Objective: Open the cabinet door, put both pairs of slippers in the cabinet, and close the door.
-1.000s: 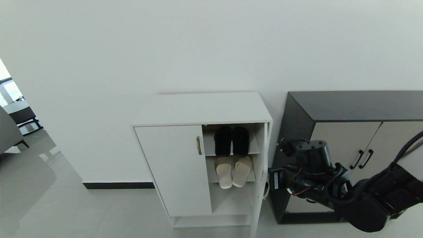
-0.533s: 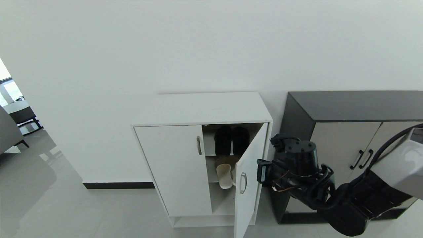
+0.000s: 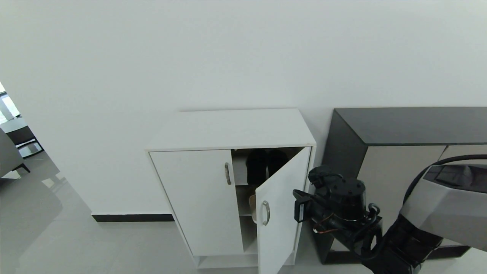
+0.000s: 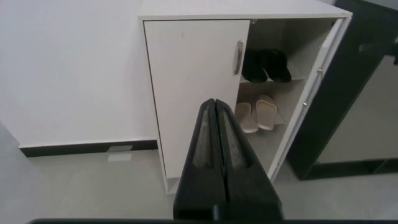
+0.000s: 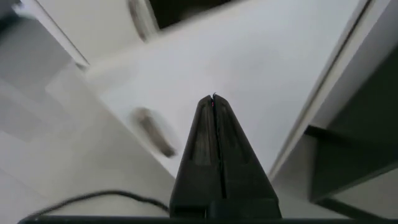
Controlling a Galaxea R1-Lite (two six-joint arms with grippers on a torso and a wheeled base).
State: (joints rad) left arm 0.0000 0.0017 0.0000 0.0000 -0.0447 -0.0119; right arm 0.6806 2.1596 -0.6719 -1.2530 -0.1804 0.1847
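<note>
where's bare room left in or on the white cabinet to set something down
Bare: the top of the white cabinet and its bottom compartment, below the beige slippers. Crowded: the two shelves above, holding those and the black slippers.

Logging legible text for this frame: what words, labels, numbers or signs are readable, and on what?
None can be read.
The white cabinet, its partly open right door, the black slippers, the beige slippers and the dark sideboard show plain surfaces with no print.
</note>
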